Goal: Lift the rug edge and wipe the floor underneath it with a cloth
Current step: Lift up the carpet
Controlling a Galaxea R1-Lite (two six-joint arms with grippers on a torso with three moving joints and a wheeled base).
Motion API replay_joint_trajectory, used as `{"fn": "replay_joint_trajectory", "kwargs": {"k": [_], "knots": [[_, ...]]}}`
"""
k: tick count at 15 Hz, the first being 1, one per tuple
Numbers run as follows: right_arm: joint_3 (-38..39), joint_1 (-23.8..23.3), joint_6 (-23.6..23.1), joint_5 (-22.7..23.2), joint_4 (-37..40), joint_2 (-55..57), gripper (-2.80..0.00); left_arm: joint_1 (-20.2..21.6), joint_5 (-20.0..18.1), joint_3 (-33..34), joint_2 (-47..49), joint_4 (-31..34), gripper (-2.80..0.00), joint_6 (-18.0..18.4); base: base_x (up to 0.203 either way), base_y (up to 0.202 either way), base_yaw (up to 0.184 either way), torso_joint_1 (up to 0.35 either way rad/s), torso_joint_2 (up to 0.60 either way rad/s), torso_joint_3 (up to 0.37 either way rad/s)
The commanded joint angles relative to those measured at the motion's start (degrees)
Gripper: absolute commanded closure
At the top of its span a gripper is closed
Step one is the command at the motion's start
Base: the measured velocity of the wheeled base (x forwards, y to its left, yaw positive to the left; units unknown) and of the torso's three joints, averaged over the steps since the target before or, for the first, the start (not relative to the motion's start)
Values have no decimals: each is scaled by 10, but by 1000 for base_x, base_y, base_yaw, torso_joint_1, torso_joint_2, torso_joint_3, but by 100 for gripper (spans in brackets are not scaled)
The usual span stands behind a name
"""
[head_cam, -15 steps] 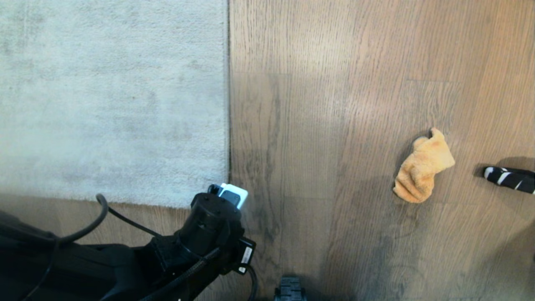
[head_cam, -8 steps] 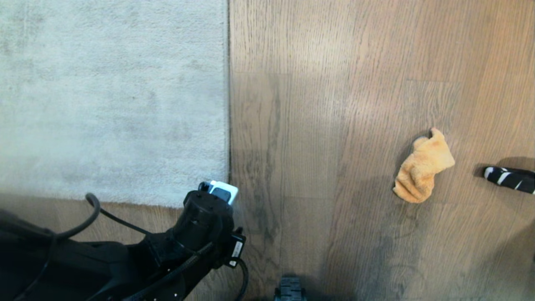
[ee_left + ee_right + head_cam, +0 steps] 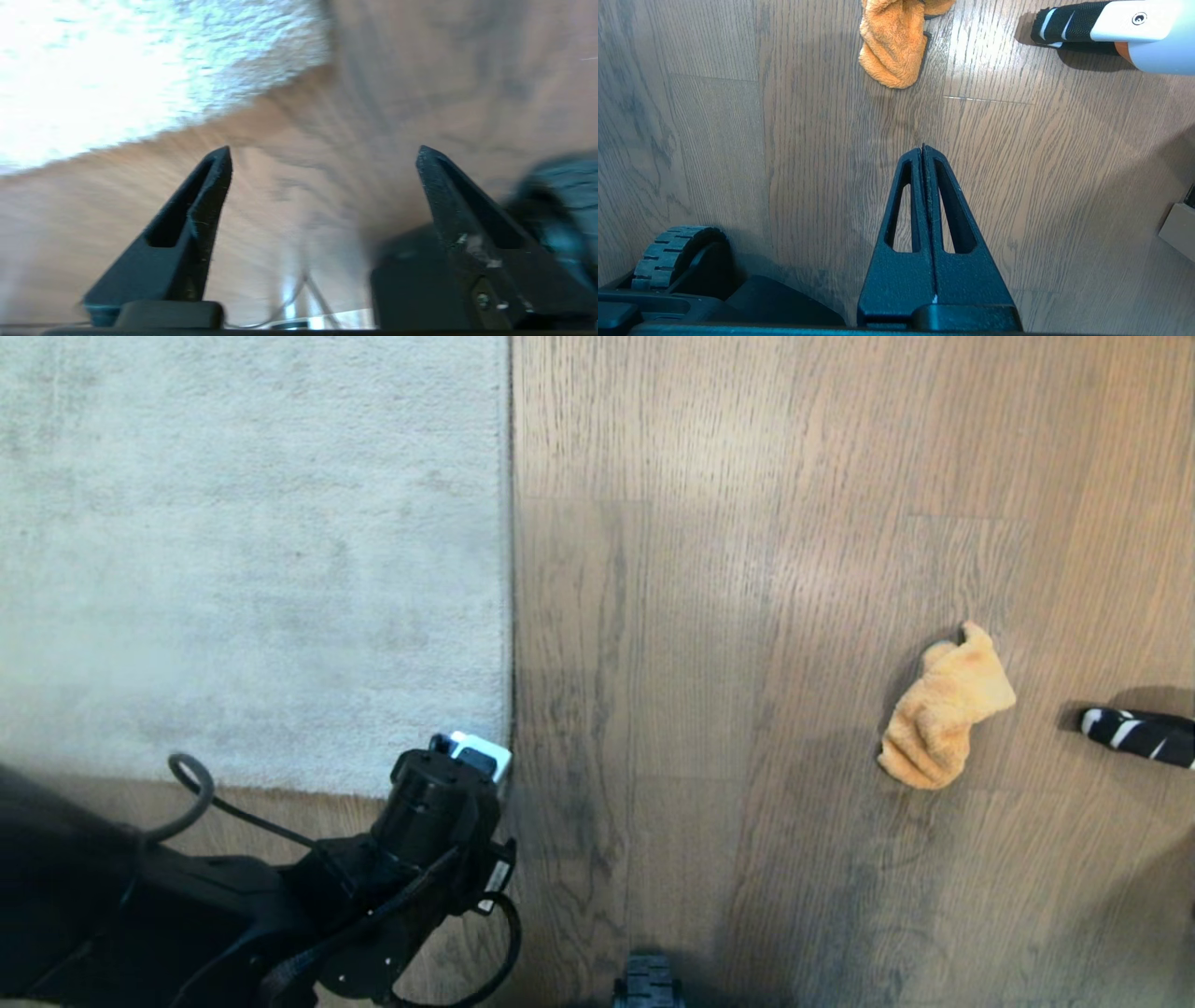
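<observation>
Hovering spread over the floor (image 3: 303, 186) beside the rug edge (image 3: 261, 88), the left end effector (image 3: 322, 158) grips nothing. The right end effector (image 3: 923, 148) stays pressed together, apart from the cloth (image 3: 892, 42).

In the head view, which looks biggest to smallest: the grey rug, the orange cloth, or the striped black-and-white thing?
1. Light grey short-pile rug, by far the largest.
2. Fluffy orange-tan cloth.
3. Black-and-white striped object, smallest, though the picture edge cuts it off.
</observation>
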Motion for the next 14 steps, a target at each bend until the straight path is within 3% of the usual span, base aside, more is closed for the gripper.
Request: {"fn": "replay_joint_trajectory", "kwargs": {"k": [1,5,8,14], "knots": [[0,0,0,0,0,0,0,16,4,-3,13,-3,-280,16,0,0,0,0,0,0],[0,1,0,0,0,0,0,23,33,-20,44,-15,-280,28,0,0,0,0,0,0],[0,1,0,0,0,0,0,30,78,-42,70,-40,-280,72,0,0,0,0,0,0],[0,1,0,0,0,0,0,44,85,-76,90,-66,-280,140,0,0,0,0,0,0]]}}
